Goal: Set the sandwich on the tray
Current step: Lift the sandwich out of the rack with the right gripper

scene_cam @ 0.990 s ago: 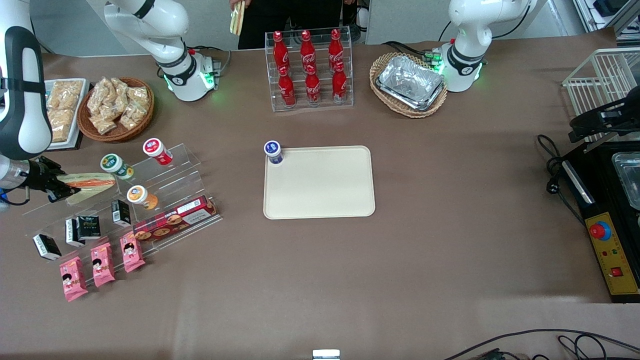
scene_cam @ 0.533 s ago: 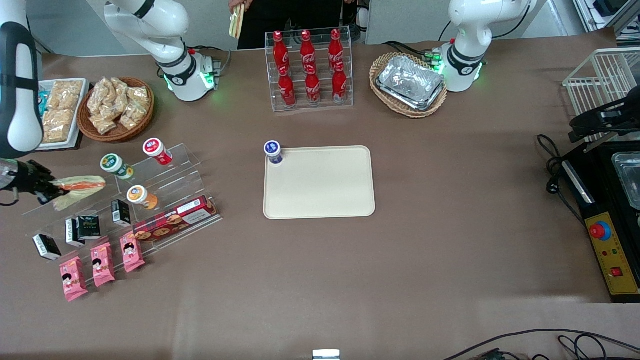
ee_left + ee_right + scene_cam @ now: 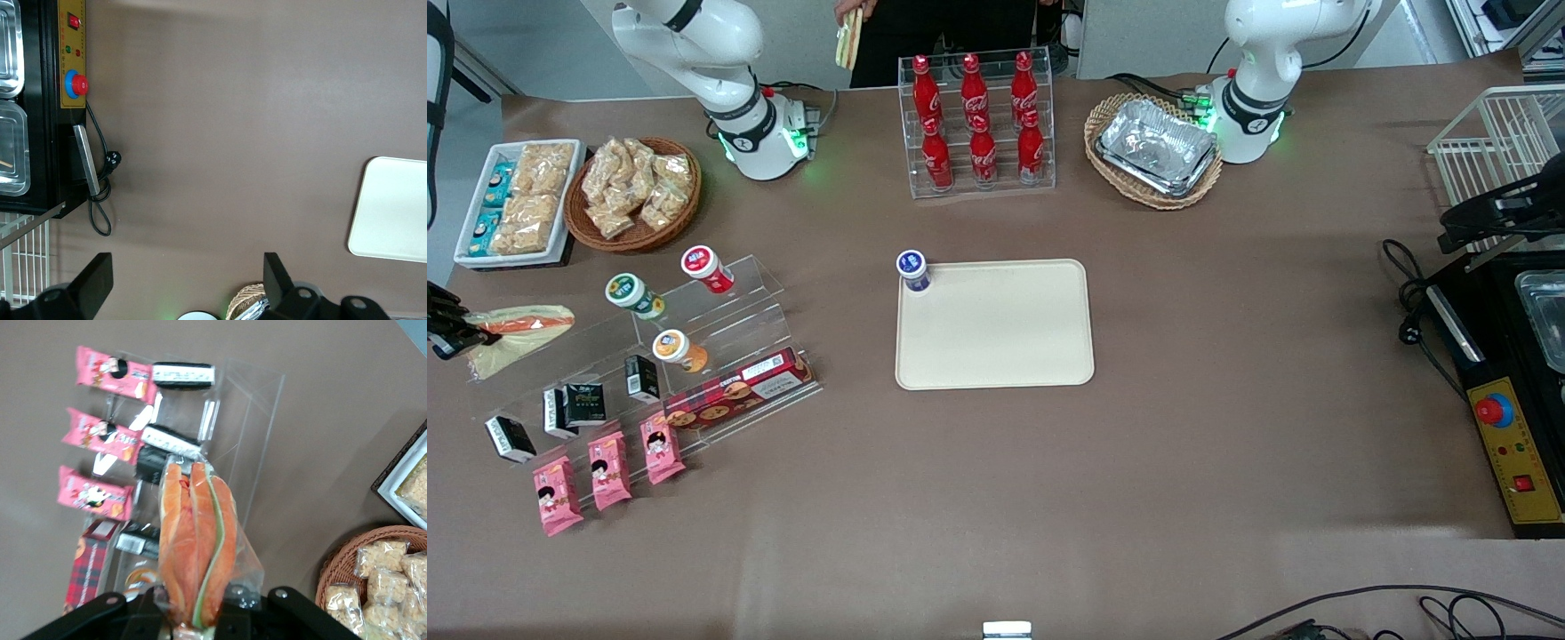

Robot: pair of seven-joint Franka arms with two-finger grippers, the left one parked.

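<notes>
My right gripper (image 3: 467,336) hangs at the working arm's end of the table, above the clear acrylic display stand (image 3: 720,311), shut on the sandwich (image 3: 520,329). The wrapped wedge, pale bread with orange and green layers, sticks out from the fingers toward the tray. In the right wrist view the sandwich (image 3: 198,543) is clamped between the jaws of the gripper (image 3: 197,613), above the stand (image 3: 240,413). The cream-beige tray (image 3: 1014,338) lies flat at the table's middle, well away from the gripper. A blue-capped cup (image 3: 913,269) stands on the tray's corner.
The stand holds capped cups (image 3: 633,293), black cartons (image 3: 583,404), a biscuit box (image 3: 738,387) and pink packets (image 3: 609,467). A wicker basket of snack packets (image 3: 636,191) and a white snack tray (image 3: 516,200) lie farther back. Cola bottles (image 3: 976,120) and foil trays (image 3: 1158,147) stand farther from the camera than the tray.
The gripper has carried the sandwich away from the tray, toward the working arm's end of the table, and slightly up; the arm has largely left the front view.
</notes>
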